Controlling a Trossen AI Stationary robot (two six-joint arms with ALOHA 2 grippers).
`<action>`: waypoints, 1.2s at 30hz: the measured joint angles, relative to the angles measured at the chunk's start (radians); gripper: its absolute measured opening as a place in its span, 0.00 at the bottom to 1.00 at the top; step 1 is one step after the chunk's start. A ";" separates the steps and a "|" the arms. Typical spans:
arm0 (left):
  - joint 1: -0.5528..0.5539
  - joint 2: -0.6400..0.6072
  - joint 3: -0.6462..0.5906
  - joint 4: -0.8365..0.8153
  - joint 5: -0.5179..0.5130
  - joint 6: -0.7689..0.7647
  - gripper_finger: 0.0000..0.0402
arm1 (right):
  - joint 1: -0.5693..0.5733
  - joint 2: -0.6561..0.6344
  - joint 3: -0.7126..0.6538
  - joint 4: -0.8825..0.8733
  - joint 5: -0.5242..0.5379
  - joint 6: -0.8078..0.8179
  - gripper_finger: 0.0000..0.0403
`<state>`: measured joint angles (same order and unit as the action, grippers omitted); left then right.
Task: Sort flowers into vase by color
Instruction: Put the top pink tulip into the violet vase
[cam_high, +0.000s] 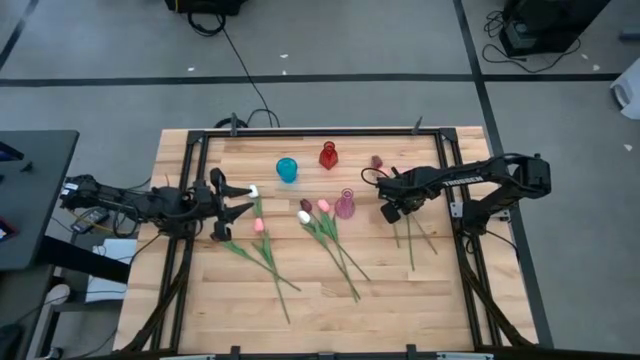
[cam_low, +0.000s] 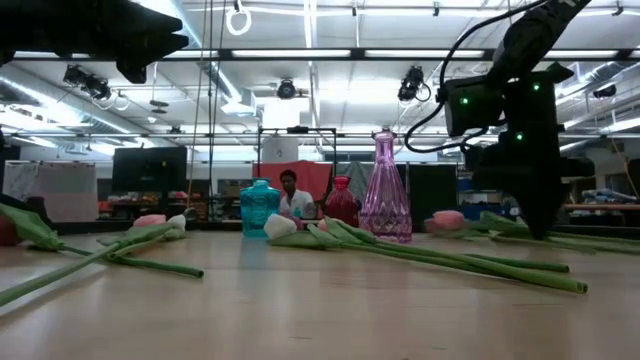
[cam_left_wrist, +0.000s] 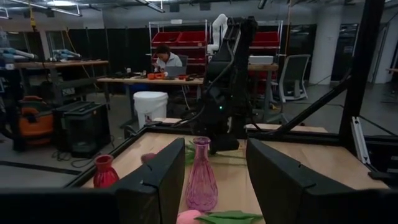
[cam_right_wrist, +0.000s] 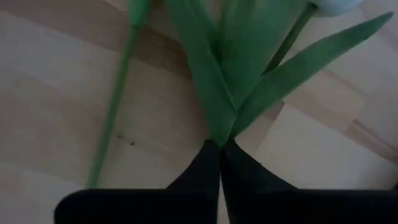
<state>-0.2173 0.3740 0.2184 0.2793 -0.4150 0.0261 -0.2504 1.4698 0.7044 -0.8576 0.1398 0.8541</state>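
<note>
Between right hand (cam_right_wrist: 221, 155) fingers — flower stem (cam_right_wrist: 214, 102)

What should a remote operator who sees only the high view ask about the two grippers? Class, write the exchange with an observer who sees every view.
Operator: Is the right gripper holding anything? From above I can't see its jaws.
Observer: Yes. In the right wrist view, the right gripper has its jaws shut on a flower, right where its green leaves fork.
Operator: And the left gripper, is it carrying a flower?
Observer: No. In the left wrist view, the left gripper has its jaws open with nothing in them, and the pink vase stands ahead, framed between them.
</note>
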 joint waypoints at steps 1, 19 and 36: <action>0.000 0.001 0.000 -0.003 0.000 0.000 0.44 | 0.000 -0.003 0.000 -0.002 0.000 -0.001 0.03; 0.000 0.039 0.000 -0.009 0.000 -0.007 0.44 | 0.078 -0.221 0.171 -0.094 0.112 -0.017 0.02; 0.000 0.039 0.000 -0.008 0.000 -0.012 0.44 | 0.162 -0.279 0.172 0.264 0.069 -0.186 0.03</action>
<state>-0.2173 0.4126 0.2184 0.2710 -0.4150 0.0144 -0.0885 1.1905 0.8761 -0.5939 0.2089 0.6676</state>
